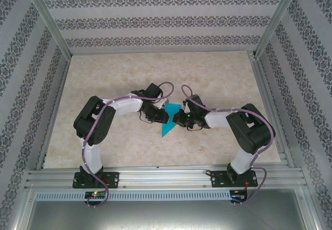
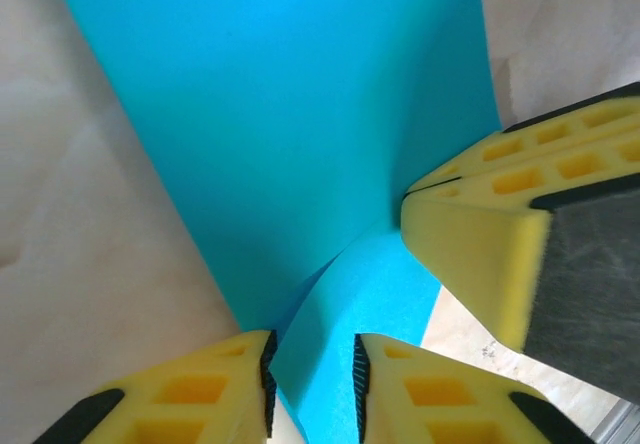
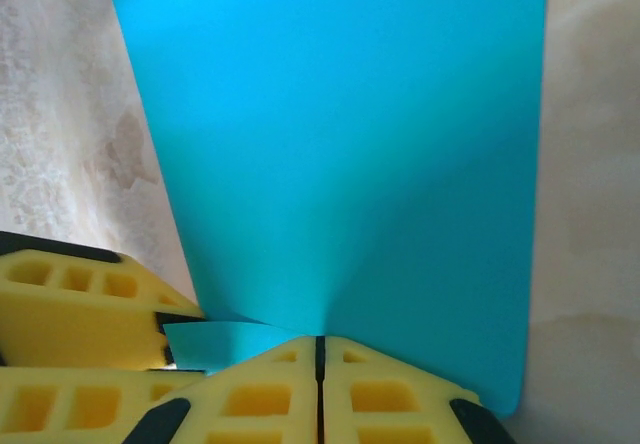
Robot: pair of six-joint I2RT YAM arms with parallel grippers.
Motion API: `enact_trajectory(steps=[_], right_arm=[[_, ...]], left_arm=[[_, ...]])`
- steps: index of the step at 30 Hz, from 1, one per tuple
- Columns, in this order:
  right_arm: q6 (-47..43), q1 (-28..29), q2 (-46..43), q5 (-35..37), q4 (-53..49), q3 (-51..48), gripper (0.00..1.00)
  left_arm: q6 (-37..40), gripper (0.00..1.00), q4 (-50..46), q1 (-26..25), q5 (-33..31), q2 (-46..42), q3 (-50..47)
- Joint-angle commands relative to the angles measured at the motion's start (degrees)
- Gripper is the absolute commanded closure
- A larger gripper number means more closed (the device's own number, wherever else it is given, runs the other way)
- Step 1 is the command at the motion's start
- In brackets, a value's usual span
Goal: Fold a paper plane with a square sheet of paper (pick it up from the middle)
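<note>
On table (image 1: 129,147), sheet (image 1: 168,126) half hidden by arms (image 1: 122,105), right jaws pinching it, left jaws parted

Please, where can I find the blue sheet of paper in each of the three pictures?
Top external: the sheet of paper is at the centre of the table.
Left wrist: upper middle, reaching down to the bottom edge.
Right wrist: middle and right, top to bottom.
Shared landmark: the beige table on its left.

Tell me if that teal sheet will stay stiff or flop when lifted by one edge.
Probably floppy: the teal sheet bows where the right gripper pinches it. Likely very light, as its edge looks thin. It may crease easily, given the tight curl by the left gripper.
</note>
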Motion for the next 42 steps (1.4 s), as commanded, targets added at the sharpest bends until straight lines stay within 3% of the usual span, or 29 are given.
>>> enact_trajectory(steps=[1,3,7,11,15,24,31,42], right_arm=[[-0.2,-0.1,1.7,3.8,-3.2,-1.3,0.93],[-0.1,-0.1,1.5,3.8,-3.2,-1.3,0.93],[-0.1,-0.1,1.1,3.9,-4.0,-0.9,0.93],[-0.3,-0.1,1.2,4.2,-4.4,-0.6,0.92],[-0.3,0.0,1.7,3.7,-4.4,-0.1,0.92],[-1.4,-0.2,-1.3,0.8,-3.5,0.6,0.89],[-1.8,1.3,-7.1,-1.3,-2.2,0.9,0.87],[-0.6,2.5,-1.1,0.7,-1.4,1.9,0.92]], left_arm=[[-2.4,0.67,-1.0,0.5,-3.1,-6.5,-2.1],[-4.6,0.66,-0.2,0.4,-3.8,-9.3,-4.1],[-8.1,0.71,4.3,-0.2,1.4,-12.5,-8.0],[-8.9,0.81,6.3,-1.9,3.3,-10.6,-8.0],[-9.5,0.83,7.9,-2.4,3.8,-6.3,-6.8],[-7.7,0.89,5.6,-2.4,-3.1,-0.6,-4.7],[-6.8,0.89,5.5,-2.4,-3.0,-0.6,-5.5],[-6.0,0.89,5.1,-2.4,-2.3,-1.1,-4.9]])
